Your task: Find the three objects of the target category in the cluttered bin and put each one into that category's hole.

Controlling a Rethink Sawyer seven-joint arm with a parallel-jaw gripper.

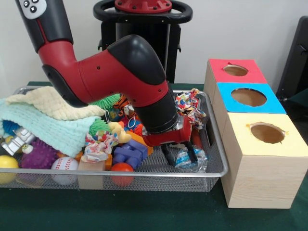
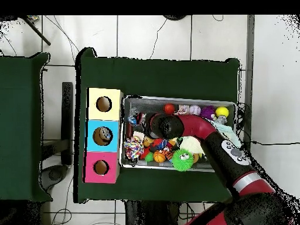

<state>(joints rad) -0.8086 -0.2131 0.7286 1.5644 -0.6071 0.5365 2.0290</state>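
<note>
My gripper (image 1: 178,155) reaches down into the right end of the wire mesh bin (image 1: 144,173). It is open, its two black fingers spread apart. A crumpled clear and blue wrapper-like item (image 1: 190,162) lies against the right finger (image 1: 192,153), not lifted. Three hole boxes stand beside the bin: red (image 1: 236,70), blue (image 1: 249,97) and yellow (image 1: 267,133). In the overhead view the arm's wrist (image 2: 162,125) hides the gripper; the boxes show as yellow (image 2: 104,104), blue (image 2: 102,135) and red (image 2: 101,167).
The bin holds a knotted rope toy (image 1: 190,108), a blue block toy (image 1: 130,151), an orange ball (image 1: 121,169), a baseball (image 1: 64,166), a purple spiky ball (image 1: 38,154), a yellow ball (image 1: 7,163) and folded cloths (image 1: 48,120). A green spiky toy (image 2: 183,158) lies near the arm.
</note>
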